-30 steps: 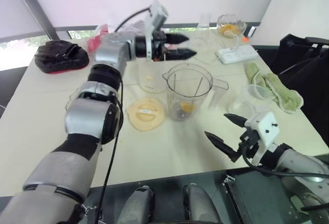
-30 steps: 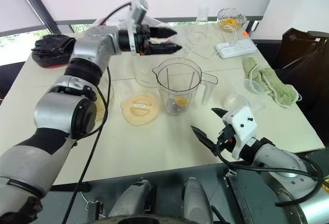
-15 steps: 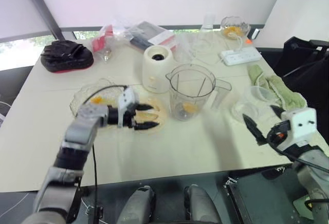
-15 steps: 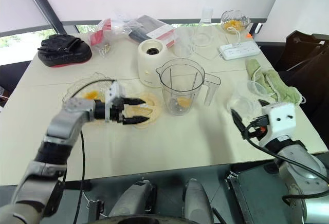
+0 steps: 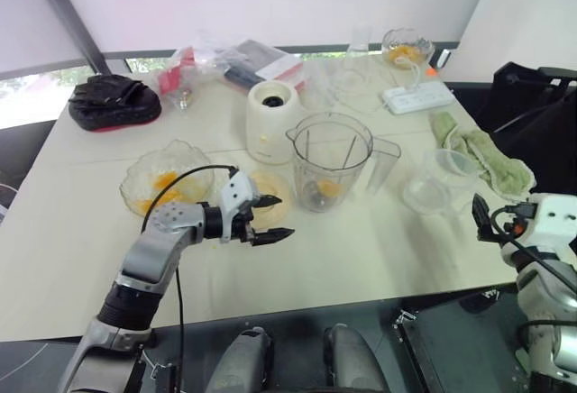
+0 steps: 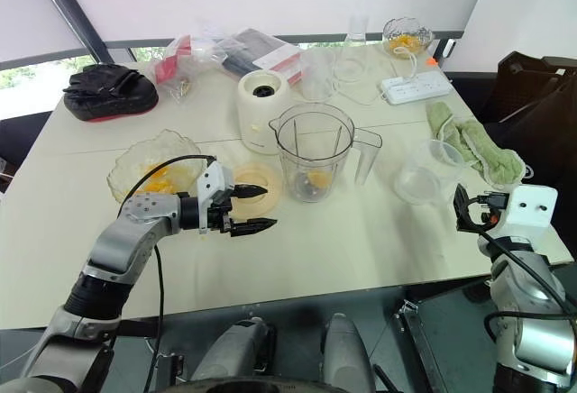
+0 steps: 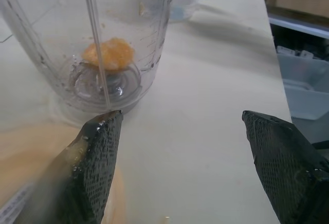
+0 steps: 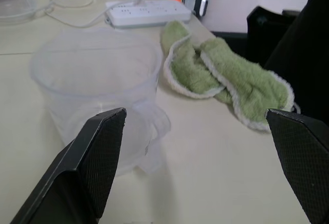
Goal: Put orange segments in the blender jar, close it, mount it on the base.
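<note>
One orange segment (image 7: 109,53) is seen at the bottom of the blender jar (image 5: 330,159), which stands uncovered near the middle of the surface (image 5: 361,249). More orange segments (image 5: 162,186) are left in the wavy-edged glass bowl (image 5: 167,175) on the robot's left. The pale-yellow lid (image 6: 255,179) lies flat between bowl and jar, and the base (image 5: 270,121) stands bare just behind the jar. Loading is judged barely begun; closing and mounting are not yet done.

The left gripper (image 5: 266,218) is held low over the surface just in front of the lid, its fingers (image 7: 95,162) spread wide and empty, pointing toward the jar. The right gripper (image 8: 198,162) is held at the right edge of the surface, fingers wide apart with nothing between them, facing a small clear cup (image 8: 97,80) and a green cloth (image 8: 226,75).

Open room is found along the near edge in front of the jar. The far side is crowded with bags, a power strip (image 5: 416,95) and glassware.
</note>
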Available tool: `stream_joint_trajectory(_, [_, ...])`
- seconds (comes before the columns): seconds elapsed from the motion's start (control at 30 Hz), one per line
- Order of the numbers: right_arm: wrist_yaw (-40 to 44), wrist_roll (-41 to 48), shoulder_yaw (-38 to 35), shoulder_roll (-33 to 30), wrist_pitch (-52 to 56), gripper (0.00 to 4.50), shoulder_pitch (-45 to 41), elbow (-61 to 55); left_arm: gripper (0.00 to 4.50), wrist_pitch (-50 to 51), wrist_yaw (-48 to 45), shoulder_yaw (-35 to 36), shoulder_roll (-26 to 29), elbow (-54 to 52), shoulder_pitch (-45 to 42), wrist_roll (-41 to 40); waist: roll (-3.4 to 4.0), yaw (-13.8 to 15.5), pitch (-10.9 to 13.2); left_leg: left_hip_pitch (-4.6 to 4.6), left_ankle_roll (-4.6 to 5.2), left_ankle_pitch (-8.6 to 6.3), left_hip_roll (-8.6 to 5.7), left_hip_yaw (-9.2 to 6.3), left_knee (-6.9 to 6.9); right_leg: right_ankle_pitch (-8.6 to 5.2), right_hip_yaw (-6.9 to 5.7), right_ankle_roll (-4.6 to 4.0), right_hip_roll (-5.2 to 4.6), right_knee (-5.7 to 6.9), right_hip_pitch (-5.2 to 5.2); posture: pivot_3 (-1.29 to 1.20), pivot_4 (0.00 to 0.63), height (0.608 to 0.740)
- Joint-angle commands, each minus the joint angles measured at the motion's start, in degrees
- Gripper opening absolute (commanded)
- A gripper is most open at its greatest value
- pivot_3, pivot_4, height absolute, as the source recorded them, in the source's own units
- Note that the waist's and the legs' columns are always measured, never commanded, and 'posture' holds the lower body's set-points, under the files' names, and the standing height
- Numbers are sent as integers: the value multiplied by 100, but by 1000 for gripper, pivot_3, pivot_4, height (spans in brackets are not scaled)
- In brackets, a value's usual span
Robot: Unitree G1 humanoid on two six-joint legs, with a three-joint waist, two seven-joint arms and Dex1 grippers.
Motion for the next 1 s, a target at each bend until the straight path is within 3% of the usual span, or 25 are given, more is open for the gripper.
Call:
stream_joint_trajectory(0.03, [-52,-112,-4,-24,-142,4500,-128,196,3856,52,84,26,126,-361,65,-113,0,4,0,0,0,0,0,0,0,0,0,0,0,-1,1,0,150,740])
stream_joint_trajectory(1.0, [-289,-389,62,-179,-791,4500,-1560,2547,3856,104,566,-54,474,-834,353,-128,20,-18,5,3,2,-1,0,3,-5,0,1,0,1,-8,4,0,150,740])
